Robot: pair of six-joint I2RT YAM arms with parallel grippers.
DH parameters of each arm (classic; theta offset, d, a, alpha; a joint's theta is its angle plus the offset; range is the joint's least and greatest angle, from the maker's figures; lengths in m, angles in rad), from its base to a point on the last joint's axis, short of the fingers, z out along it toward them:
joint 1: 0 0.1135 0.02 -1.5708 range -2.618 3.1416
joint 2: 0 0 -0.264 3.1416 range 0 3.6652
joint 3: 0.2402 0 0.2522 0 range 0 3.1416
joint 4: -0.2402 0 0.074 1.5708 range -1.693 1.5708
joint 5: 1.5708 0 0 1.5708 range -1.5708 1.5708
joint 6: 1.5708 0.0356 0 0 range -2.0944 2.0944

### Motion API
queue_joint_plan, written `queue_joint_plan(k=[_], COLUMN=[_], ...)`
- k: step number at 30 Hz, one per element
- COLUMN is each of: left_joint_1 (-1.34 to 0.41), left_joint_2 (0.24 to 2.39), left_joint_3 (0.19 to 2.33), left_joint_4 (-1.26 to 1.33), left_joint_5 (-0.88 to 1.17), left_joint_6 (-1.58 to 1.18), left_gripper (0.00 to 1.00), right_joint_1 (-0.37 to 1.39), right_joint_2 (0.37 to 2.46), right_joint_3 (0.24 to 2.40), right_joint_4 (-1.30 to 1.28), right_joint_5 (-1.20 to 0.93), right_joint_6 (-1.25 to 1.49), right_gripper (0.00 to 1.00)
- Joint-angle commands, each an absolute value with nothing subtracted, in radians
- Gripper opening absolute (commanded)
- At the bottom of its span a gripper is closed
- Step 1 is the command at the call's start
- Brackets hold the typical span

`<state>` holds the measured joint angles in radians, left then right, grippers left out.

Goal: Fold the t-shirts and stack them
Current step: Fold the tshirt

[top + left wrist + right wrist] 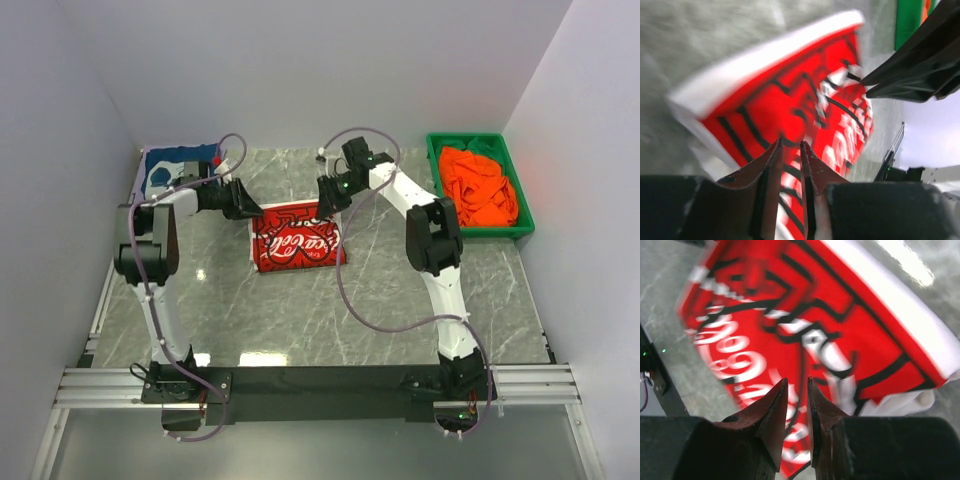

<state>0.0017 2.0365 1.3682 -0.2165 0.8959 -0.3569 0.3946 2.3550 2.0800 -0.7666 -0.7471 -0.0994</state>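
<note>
At table centre, one folded red t-shirt (295, 240); two pincers over its far corners, left gripper (247, 207) and right gripper (328, 195), both narrowed to a slit, nothing visibly gripped. One navy t-shirt (170, 170) lies far-left; orange t-shirts (480, 185) are heaped in one green bin (470, 139). Marble table (400, 290) shows around the red one.

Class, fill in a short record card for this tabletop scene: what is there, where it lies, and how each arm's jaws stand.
Table centre: red t-shirt, folded, white print up, white cloth showing along its edges
Far left corner: navy t-shirt, partly hidden by the left arm
Right side: green bin holding crumpled orange shirt
Left gripper: above the red t-shirt, jaws nearly closed, nothing between
Right gripper: above the red t-shirt, jaws nearly closed, nothing between
</note>
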Motion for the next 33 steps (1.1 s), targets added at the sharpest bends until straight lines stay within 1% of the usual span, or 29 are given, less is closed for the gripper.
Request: queue_joint_plan(k=[1, 6, 8, 10, 11, 12, 13, 15, 17, 18, 19, 20, 21, 24, 26, 29, 32, 33], left_joint_1=[-0.017, -0.017, -0.012, -0.003, -0.002, -0.002, -0.002, -0.002, -0.002, -0.003, -0.008, -0.014, -0.032, -0.072, -0.090, -0.097, -0.077, -0.060], left_joint_2=[2.156, 2.308, 2.347, 2.349, 2.338, 2.320, 2.266, 2.203, 2.094, 2.015, 1.976, 1.939, 1.878, 1.824, 1.836, 1.899, 2.031, 2.104], left_joint_3=[1.469, 1.652, 1.698, 1.750, 1.758, 1.756, 1.747, 1.688, 1.616, 1.517, 1.461, 1.359, 1.314, 1.188, 1.146, 1.112, 1.158, 1.176], left_joint_4=[-0.146, -0.235, -0.273, -0.294, -0.298, -0.302, -0.305, -0.322, -0.310, -0.286, -0.258, -0.214, -0.200, -0.169, -0.182, -0.172, -0.251, -0.280], left_joint_5=[0.905, 0.845, 0.836, 0.819, 0.830, 0.841, 0.851, 0.870, 0.951, 1.006, 1.028, 1.044, 1.052, 1.071, 1.071, 1.019, 0.953, 0.937], left_joint_6=[-0.433, -0.361, -0.322, -0.301, -0.282, -0.270, -0.252, -0.222, -0.262, -0.288, -0.342, -0.359, -0.371, -0.402, -0.407, -0.440, -0.384, -0.367], left_gripper=[0.25, 0.22, 0.23, 0.24, 0.25, 0.26, 0.27, 0.29, 0.29, 0.30, 0.30, 0.30, 0.30, 0.30, 0.29, 0.29, 0.29, 0.29], right_joint_1=[0.350, 0.311, 0.295, 0.299, 0.299, 0.298, 0.302, 0.299, 0.301, 0.301, 0.302, 0.311, 0.317, 0.345, 0.351, 0.351, 0.330, 0.318], right_joint_2=[2.417, 2.499, 2.502, 2.473, 2.462, 2.412, 2.375, 2.273, 2.212, 2.162, 2.140, 2.105, 2.092, 2.079, 2.114, 2.181, 2.230, 2.243], right_joint_3=[2.100, 2.177, 2.200, 2.204, 2.215, 2.200, 2.172, 2.074, 1.967, 1.930, 1.866, 1.835, 1.810, 1.738, 1.703, 1.669, 1.605, 1.588], right_joint_4=[-0.701, -0.687, -0.675, -0.687, -0.698, -0.696, -0.692, -0.680, -0.670, -0.654, -0.643, -0.635, -0.618, -0.588, -0.575, -0.560, -0.535, -0.528], right_joint_5=[-0.787, -0.645, -0.644, -0.609, -0.617, -0.627, -0.633, -0.666, -0.715, -0.735, -0.779, -0.797, -0.814, -0.871, -0.890, -0.887, -0.847, -0.832], right_joint_6=[-0.014, -0.026, -0.006, -0.028, -0.020, -0.012, -0.012, -0.002, -0.002, 0.046, 0.061, 0.080, 0.084, 0.116, 0.144, 0.164, 0.179, 0.179], right_gripper=[0.29, 0.30, 0.34, 0.36, 0.38, 0.41, 0.42, 0.43, 0.43, 0.44, 0.44, 0.44, 0.45, 0.45, 0.45, 0.45, 0.43, 0.43])
